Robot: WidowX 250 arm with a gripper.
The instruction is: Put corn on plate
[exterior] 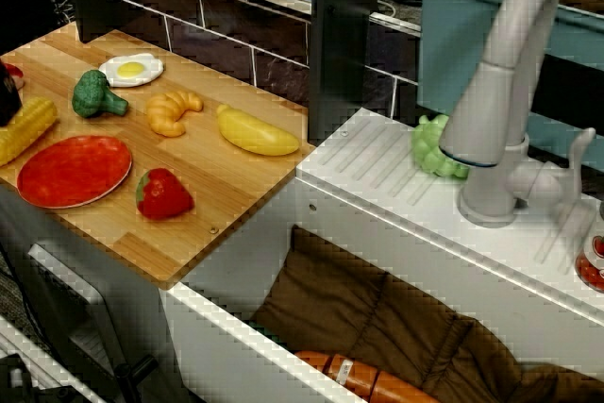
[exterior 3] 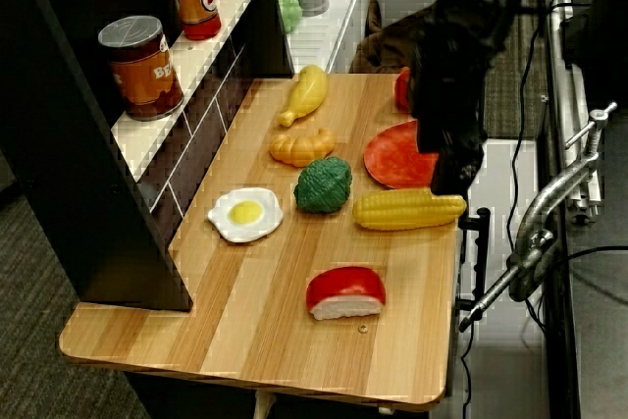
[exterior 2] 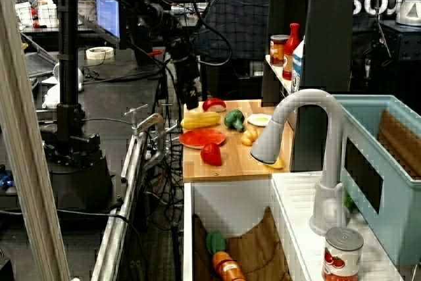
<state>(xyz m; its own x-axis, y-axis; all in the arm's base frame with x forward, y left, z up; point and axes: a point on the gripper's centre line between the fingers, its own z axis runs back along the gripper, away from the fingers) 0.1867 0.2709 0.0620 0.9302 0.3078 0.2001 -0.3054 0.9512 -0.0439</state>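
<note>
The corn (exterior 3: 409, 209) lies flat, lengthwise beside the plate (exterior 3: 397, 156), off it.

You see the corn (exterior 3: 409, 209) lying on the board (exterior 3: 285, 311) just beside the plate (exterior 3: 397, 156), perhaps touching its rim; broccoli (exterior 3: 323, 184) sits opposite.

Your arm (exterior 3: 461, 56) comes down from the top of the view from the shelf end, dark and blurred, its wrist pointing downward. Your gripper (exterior 3: 453, 182) hangs at its lower end, near the right edge of the board. In the side view the arm (exterior 2: 181, 51) reaches in from the left. Whether the jaws are parted or closed, you cannot tell here.
</note>
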